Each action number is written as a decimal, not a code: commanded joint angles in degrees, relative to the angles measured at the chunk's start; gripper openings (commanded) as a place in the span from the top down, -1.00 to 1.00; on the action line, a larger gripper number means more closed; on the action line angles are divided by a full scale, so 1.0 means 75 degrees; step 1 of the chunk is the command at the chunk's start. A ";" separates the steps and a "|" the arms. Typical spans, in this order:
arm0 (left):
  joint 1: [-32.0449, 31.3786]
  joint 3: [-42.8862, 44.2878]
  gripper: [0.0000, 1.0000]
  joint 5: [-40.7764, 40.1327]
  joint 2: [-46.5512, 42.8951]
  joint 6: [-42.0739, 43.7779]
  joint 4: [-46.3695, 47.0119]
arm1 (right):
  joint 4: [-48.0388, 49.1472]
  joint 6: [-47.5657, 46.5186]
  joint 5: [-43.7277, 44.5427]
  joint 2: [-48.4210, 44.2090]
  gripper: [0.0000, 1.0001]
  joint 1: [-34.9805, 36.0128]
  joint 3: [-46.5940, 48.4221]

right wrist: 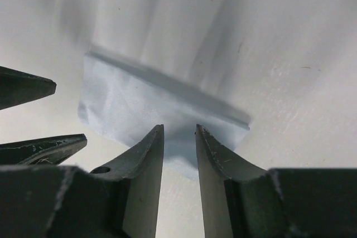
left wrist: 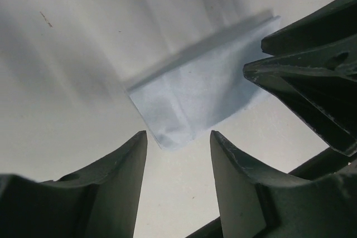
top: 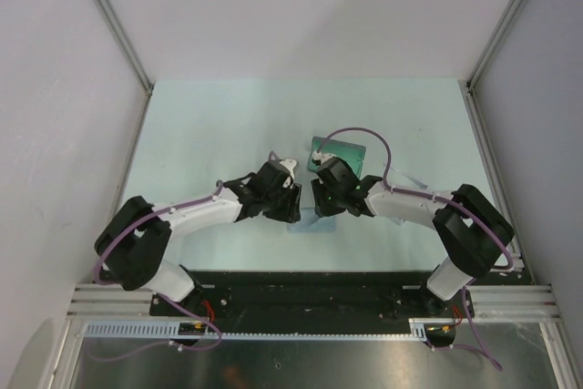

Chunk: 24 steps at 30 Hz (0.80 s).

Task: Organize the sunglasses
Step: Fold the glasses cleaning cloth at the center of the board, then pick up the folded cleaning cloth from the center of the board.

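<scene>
The left pincer (left wrist: 178,137) stands fairly wide with nothing between its fingers, its tips just short of the near corner of the one folded pale-blue cloth (left wrist: 195,98). The right pincer (right wrist: 179,129) is narrowly parted over the cloth's opposite edge; no pinch shows. Beyond the cloth, a single teal-green flat piece (top: 344,149) lies on the table (top: 209,125), half hidden. Where the sunglasses lie, I cannot tell.
</scene>
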 commanded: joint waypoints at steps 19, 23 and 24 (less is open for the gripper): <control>0.0262 0.0342 -0.24 -0.0047 0.0217 -0.0246 0.0105 | -0.0895 0.0448 0.0422 -0.0621 0.34 -0.0378 0.0147; 0.0520 0.0179 -0.34 0.0387 0.0123 -0.0492 0.0105 | -0.1305 0.0636 0.0328 -0.0856 0.18 -0.0695 0.0147; 0.0544 0.0143 -0.36 0.0457 0.0111 -0.0620 0.0093 | -0.1376 0.0659 0.0340 -0.0868 0.14 -0.0718 0.0136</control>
